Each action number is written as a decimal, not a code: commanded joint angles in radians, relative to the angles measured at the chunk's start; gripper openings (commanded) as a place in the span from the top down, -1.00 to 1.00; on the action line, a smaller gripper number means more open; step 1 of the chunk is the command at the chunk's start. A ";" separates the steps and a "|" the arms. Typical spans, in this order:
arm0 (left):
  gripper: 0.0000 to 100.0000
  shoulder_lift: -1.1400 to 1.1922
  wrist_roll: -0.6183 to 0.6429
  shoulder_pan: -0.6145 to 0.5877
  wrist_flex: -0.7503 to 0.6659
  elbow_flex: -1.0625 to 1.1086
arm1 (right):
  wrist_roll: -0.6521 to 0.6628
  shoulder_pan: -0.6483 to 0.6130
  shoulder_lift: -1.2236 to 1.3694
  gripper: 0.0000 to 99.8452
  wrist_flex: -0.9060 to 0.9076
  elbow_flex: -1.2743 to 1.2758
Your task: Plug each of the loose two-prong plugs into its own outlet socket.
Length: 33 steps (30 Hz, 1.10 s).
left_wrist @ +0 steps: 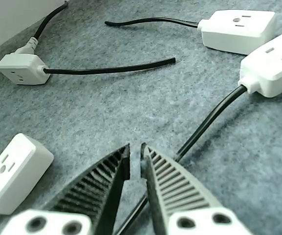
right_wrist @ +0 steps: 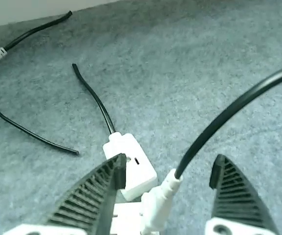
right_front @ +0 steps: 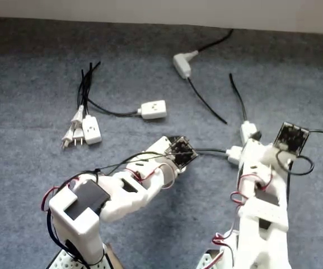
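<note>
Left arm (right_front: 127, 190) reaches from lower left to frame centre. Left gripper (left_wrist: 135, 152) has its jaws all but closed, a thin slit between the tips and nothing in it. A black cord (left_wrist: 206, 122) from a near socket (left_wrist: 272, 68) runs under the fingers (left_wrist: 170, 181); cannot tell if they touch it. Right arm (right_front: 262, 190) is at lower right. Right gripper (right_wrist: 170, 159) has its jaws wide open, with a white plug (right_wrist: 158, 200) and its black lead (right_wrist: 228, 112) between them, clear of both fingers. A corded socket (right_wrist: 131, 166) lies just beside one finger; cannot tell if the plug is seated in anything. Loose plugs (right_front: 74, 131) lie bunched at mid-left, well apart from both grippers, with a white block (right_front: 92, 130) touching them. Centre socket (right_front: 153, 109) lies just above the left gripper, its cord running to the bunch. Angled socket (right_front: 182, 63) sits at upper centre, with a loose cord end (right_front: 209, 106) below it. All on grey carpet (right_front: 32, 73).
</note>
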 commanded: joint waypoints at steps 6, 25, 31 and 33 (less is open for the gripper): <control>0.87 -0.008 -0.011 0.007 -0.025 -0.016 | -0.086 0.044 0.097 0.47 0.481 -0.380; 0.87 -0.013 -0.011 0.008 -0.025 -0.016 | -0.103 0.054 0.524 0.60 1.148 -1.059; 0.87 -0.013 -0.011 0.008 -0.025 -0.015 | -0.101 0.074 0.615 0.60 1.225 -1.159; 0.87 -0.015 -0.011 0.008 -0.025 -0.012 | -0.069 0.071 0.615 0.60 1.227 -1.165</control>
